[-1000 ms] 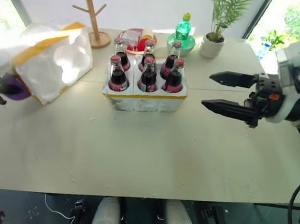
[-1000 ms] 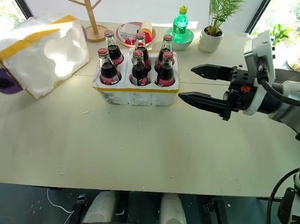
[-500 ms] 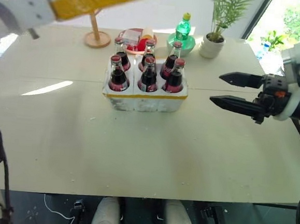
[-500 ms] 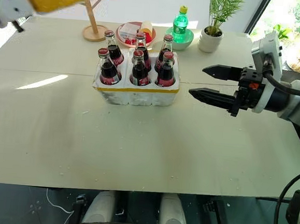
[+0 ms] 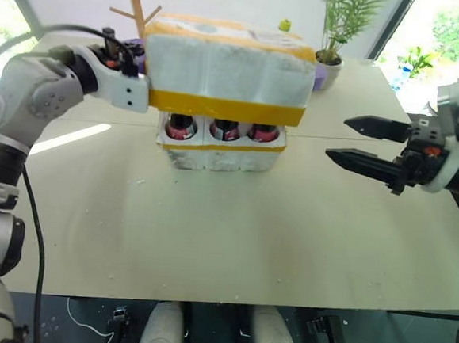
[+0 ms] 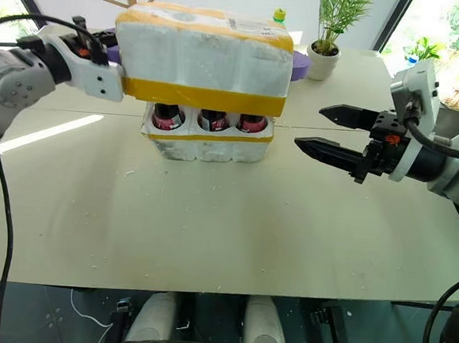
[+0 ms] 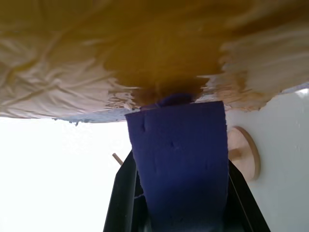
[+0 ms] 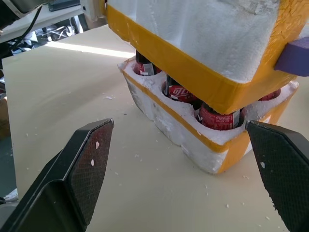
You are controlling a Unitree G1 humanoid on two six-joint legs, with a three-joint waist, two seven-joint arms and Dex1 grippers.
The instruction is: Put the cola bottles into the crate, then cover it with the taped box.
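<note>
Swung over from the left, the big yellow-taped white foam box point(image 6: 203, 58) is now hovering over the red-capped glass cola bottles point(image 6: 210, 121) in the low white foam crate point(image 6: 208, 142), left gripper point(image 7: 176, 159) seemingly clamping its purple side piece point(image 7: 178, 164) to lower it as a lid, right gripper point(image 6: 328, 132) waiting spread apart.

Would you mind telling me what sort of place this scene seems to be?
Probably an office or lab corner by large windows: a pale table carries a potted plant and a small wooden rack, with greenery outside.

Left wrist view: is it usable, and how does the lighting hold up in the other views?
Left wrist view: the taped box looms soft and unfocused, the backdrop below it blown out white. Eye views: windows behind overexposed, with a bright sun streak on the table. Right wrist view: crate and cola bottles sharp, evenly lit; right gripper fingers dark at the edges.
</note>
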